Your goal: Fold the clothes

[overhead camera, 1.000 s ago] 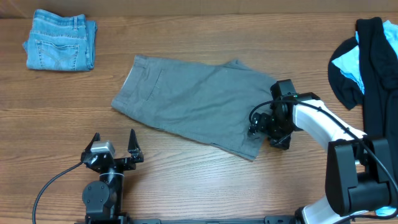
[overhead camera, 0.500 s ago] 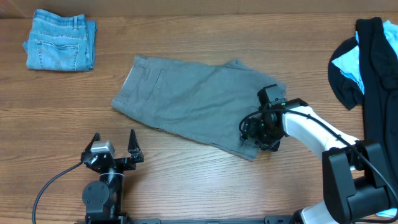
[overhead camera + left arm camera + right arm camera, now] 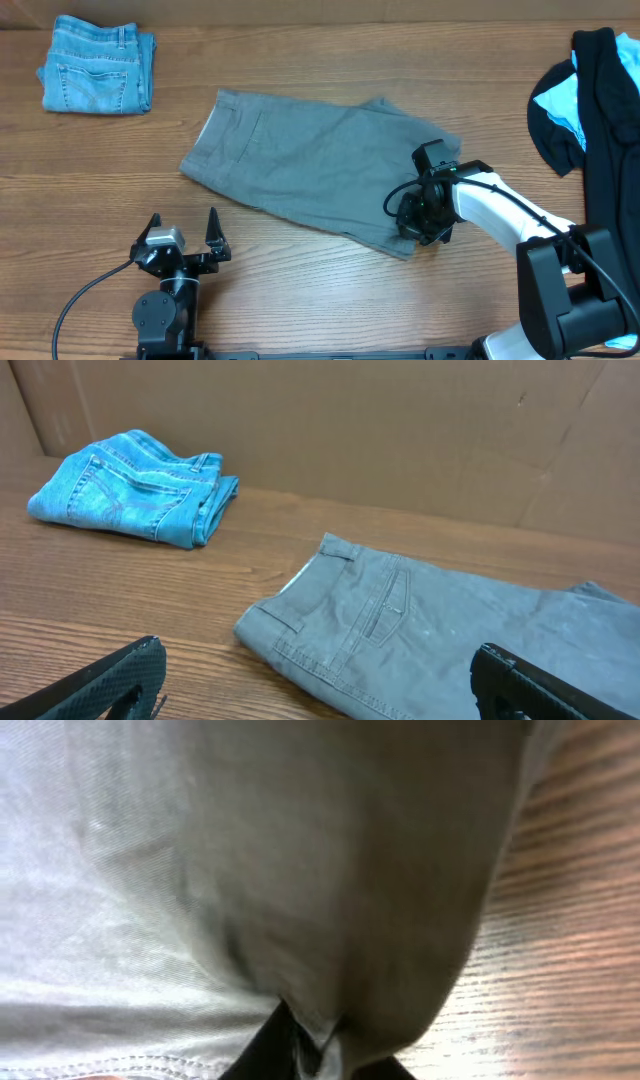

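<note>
Grey shorts (image 3: 300,160) lie spread flat mid-table, waistband to the left. My right gripper (image 3: 412,222) is at their lower right leg hem, shut on a pinch of the grey fabric. In the right wrist view the cloth (image 3: 250,870) fills most of the frame and bunches between the dark fingertips of that gripper (image 3: 315,1055). My left gripper (image 3: 183,240) stands open near the front edge, below the waistband, holding nothing. In the left wrist view its fingers (image 3: 120,675) frame the shorts (image 3: 430,630).
Folded blue denim shorts (image 3: 98,78) sit at the back left, also in the left wrist view (image 3: 135,485). A black garment (image 3: 600,120) with a light-blue one (image 3: 560,105) is heaped at the right edge. A cardboard wall (image 3: 400,430) stands behind the table.
My right gripper moved left onto the shorts' lower right hem and closed on the fabric. The left arm stayed still.
</note>
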{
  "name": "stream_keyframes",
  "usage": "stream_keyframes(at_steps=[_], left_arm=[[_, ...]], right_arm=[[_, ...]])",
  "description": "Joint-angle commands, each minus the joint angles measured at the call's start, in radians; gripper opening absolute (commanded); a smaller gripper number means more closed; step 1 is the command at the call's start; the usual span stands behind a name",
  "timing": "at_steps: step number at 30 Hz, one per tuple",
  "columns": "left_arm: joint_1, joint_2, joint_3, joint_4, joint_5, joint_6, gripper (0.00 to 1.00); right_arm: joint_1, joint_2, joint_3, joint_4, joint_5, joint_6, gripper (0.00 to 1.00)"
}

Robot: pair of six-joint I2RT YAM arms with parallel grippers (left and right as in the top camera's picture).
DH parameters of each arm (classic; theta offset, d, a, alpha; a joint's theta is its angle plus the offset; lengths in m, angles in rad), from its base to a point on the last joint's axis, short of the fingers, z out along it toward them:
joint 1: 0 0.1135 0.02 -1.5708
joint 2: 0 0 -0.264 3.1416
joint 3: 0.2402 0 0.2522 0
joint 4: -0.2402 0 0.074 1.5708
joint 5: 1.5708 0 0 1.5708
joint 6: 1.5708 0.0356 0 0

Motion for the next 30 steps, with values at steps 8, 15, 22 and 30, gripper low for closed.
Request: stream_keyframes(at_steps=[8, 15, 22, 30], left_arm=[[-0.006, -0.007, -0.003, 0.001, 0.001, 0.004, 1.0], [-0.006, -0.007, -0.003, 0.001, 0.001, 0.004, 1.0], [-0.006, -0.007, -0.003, 0.001, 0.001, 0.004, 1.0], [-0.006, -0.007, -0.003, 0.001, 0.001, 0.003, 1.0]], right_arm=[[-0.208, 0.027, 0.001, 0.012, 0.094, -0.003, 0.04], [-0.351, 0.027, 0.215, -0.081, 0.124, -0.032, 0.04], [-0.353, 0.027, 0.425, -0.274, 0.053, -0.08, 1.0], [-0.327, 0.027, 0.434, -0.326, -0.014, -0.068, 1.0]])
